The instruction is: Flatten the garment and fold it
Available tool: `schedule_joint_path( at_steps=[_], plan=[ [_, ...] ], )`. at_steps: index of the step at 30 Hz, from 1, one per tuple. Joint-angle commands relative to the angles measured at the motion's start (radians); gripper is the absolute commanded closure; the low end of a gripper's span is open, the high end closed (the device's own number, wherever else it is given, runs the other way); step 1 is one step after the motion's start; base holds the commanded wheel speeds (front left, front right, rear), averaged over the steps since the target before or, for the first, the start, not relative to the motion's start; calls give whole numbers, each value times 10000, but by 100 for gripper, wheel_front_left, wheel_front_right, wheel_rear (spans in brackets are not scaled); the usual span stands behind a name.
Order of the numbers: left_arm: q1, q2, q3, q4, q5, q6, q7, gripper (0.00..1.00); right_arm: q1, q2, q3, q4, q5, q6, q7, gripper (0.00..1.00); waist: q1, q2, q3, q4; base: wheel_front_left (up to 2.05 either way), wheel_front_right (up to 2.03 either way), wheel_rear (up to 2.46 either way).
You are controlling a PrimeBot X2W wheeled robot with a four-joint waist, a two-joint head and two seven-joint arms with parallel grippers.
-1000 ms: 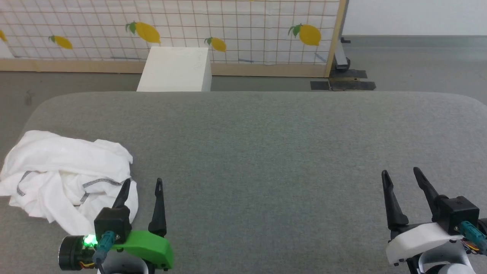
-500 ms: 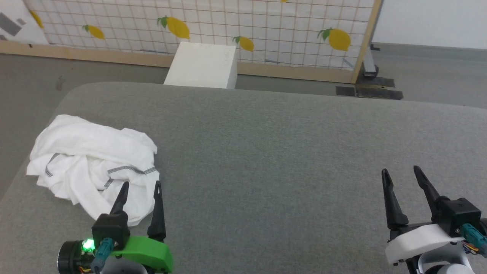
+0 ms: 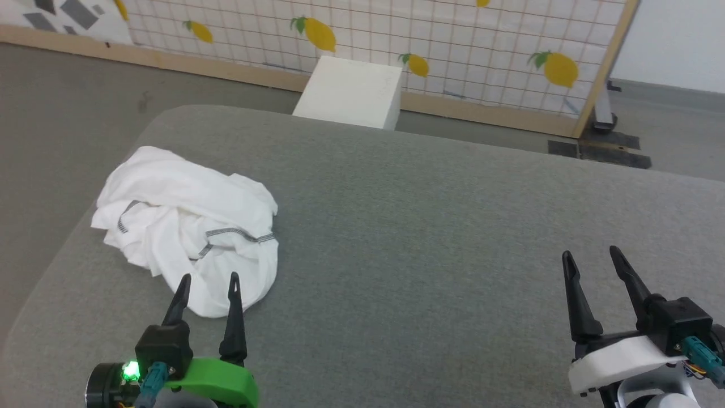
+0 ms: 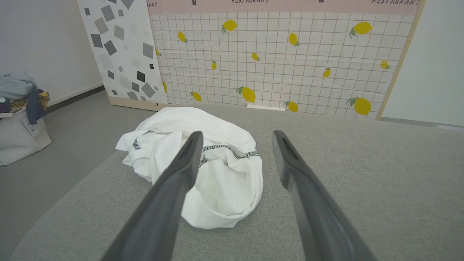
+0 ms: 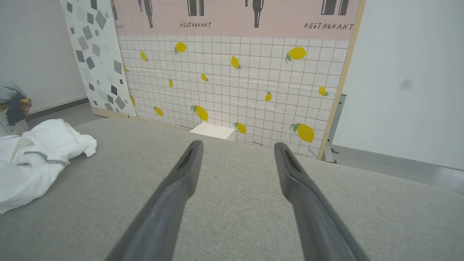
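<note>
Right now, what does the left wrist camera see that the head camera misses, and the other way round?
Left wrist view: a heap of clothes on a white bag, and RESTAURANT lettering. Head view: the open right gripper. Both: the crumpled garment, the open left gripper near it, the lemon screen, the grey surface.
</note>
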Motion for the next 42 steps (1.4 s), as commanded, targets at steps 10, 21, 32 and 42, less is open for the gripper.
schedule_joint_path(
  at_steps=[10, 21, 32, 42],
  plan=[
    [296, -35, -28, -59, -114, -6, -295, 0, 56, 13, 93, 164, 164, -11, -315, 0, 0, 0, -112, 1094, 0, 0, 0],
    [480, -40, -44, -14, -169, -70, -522, 0, 86, 15, 314, 359, 286, -12, -541, 0, 0, 0, -222, 1867, 0, 0, 0],
    [633, -45, -47, -35, -256, -39, -745, 0, 52, 18, 524, 501, 348, -14, -763, 0, 0, 0, -293, 2441, 0, 0, 0],
    [765, -50, -40, -196, -406, -100, -950, 0, 128, 19, 561, 585, 452, -15, -967, 0, 0, 0, -347, 2899, 0, 0, 0]
  ],
)
